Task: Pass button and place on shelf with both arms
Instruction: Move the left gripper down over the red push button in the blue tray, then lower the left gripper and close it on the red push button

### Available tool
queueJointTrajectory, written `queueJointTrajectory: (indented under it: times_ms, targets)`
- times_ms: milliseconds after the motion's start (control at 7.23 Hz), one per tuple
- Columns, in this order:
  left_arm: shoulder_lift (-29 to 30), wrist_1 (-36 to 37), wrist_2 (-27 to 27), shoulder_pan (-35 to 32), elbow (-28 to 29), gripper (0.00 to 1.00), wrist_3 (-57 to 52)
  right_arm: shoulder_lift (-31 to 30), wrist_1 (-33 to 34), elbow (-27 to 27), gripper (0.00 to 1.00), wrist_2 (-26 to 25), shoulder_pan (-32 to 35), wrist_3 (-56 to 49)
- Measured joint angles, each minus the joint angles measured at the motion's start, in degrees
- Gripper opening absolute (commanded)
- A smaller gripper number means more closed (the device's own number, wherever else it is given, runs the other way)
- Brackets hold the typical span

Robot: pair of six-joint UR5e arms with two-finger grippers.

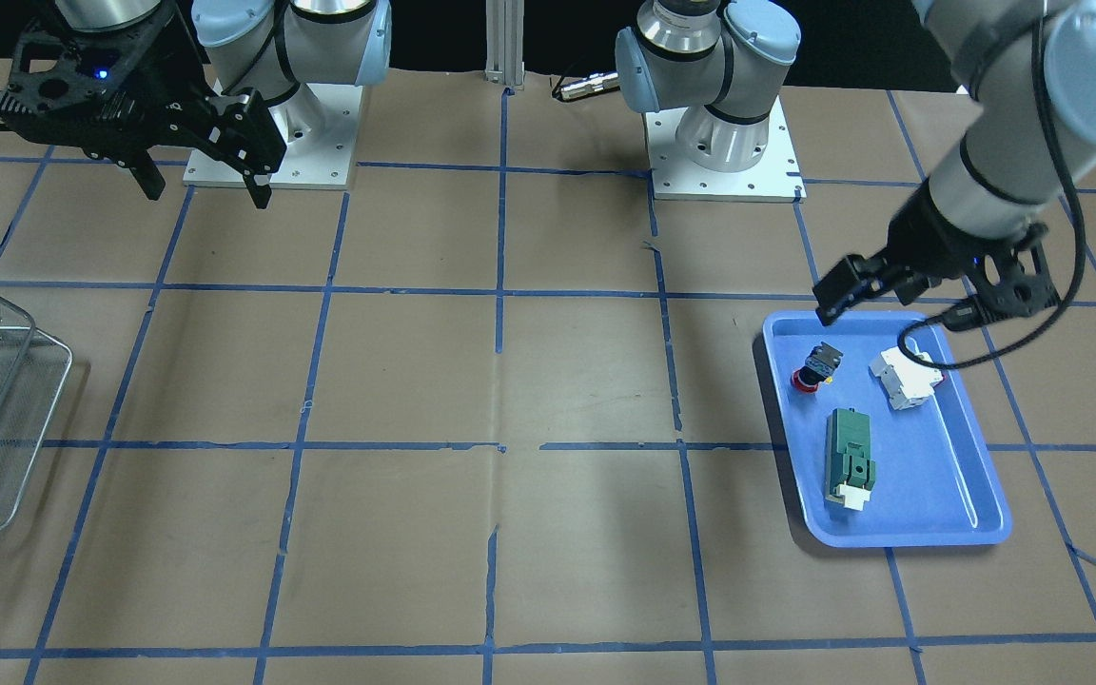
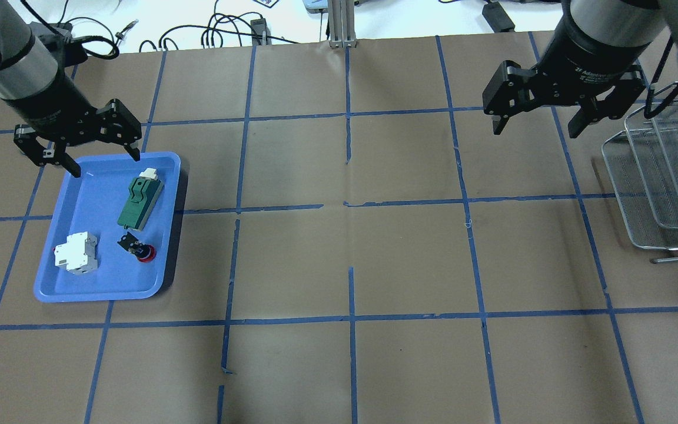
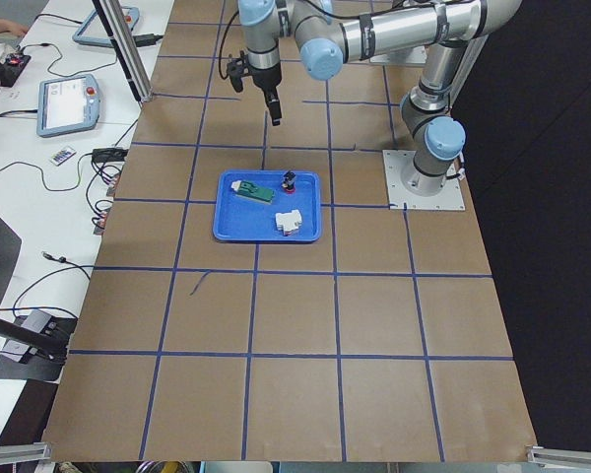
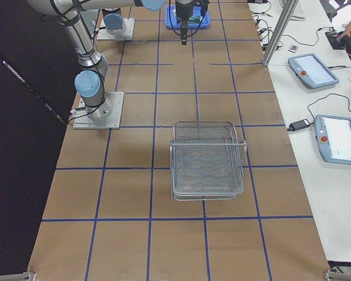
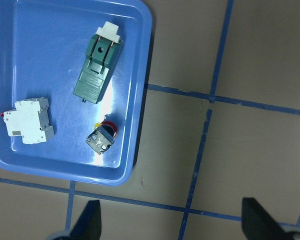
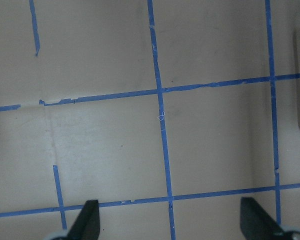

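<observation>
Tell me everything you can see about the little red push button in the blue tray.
The small push-button with a round red cap has a black cylindrical body with small yellow and blue details, plastic by its look. It stands upside down on the floor of the blue plastic tray, near one end of the green rectangular block and beside the white breaker, touching neither.

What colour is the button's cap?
Red; the button shows best in the left wrist view.

The left gripper (image 2: 106, 165) hovered, jaws spread, above the far edge of the tray (image 2: 99, 292), the right gripper (image 2: 534, 132) likewise agape, well away from it.
</observation>
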State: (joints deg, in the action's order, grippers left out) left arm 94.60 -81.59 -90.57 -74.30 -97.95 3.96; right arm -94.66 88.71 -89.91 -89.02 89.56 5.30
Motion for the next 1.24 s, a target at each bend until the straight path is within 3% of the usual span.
queueJointTrajectory:
  times_ms: [277, 415, 553, 968, 1106, 1245]
  targets:
    - [1.9, 11.8, -0.2, 4.0, -9.8, 1.00, 1.9, 0.0, 0.9, 0.0, 1.00, 0.0, 0.0, 0.3]
    - [2.1, 14.7, -0.3, 5.6, -13.2, 0.90, 2.4, 0.0, 0.9, 0.0, 1.00, 0.0, 0.0, 0.4]
    - [2.2, 17.0, -0.3, 7.3, -15.9, 0.91, 2.9, 0.0, 1.0, 0.0, 1.00, 0.0, 0.0, 0.4]
    - [2.7, 26.5, -1.7, 8.7, -22.9, 0.96, 5.9, 0.0, 0.9, 0.0, 1.00, 0.1, 0.0, 0.4]
    - [3.1, 27.8, -1.7, 8.8, -23.7, 0.95, 7.6, 0.0, 0.8, 0.0, 1.00, 0.1, 0.0, 0.4]
    - [3.6, 28.3, -1.6, 8.8, -24.2, 0.87, 8.4, 0.0, 0.8, -0.1, 1.00, 0.1, 0.0, 0.5]
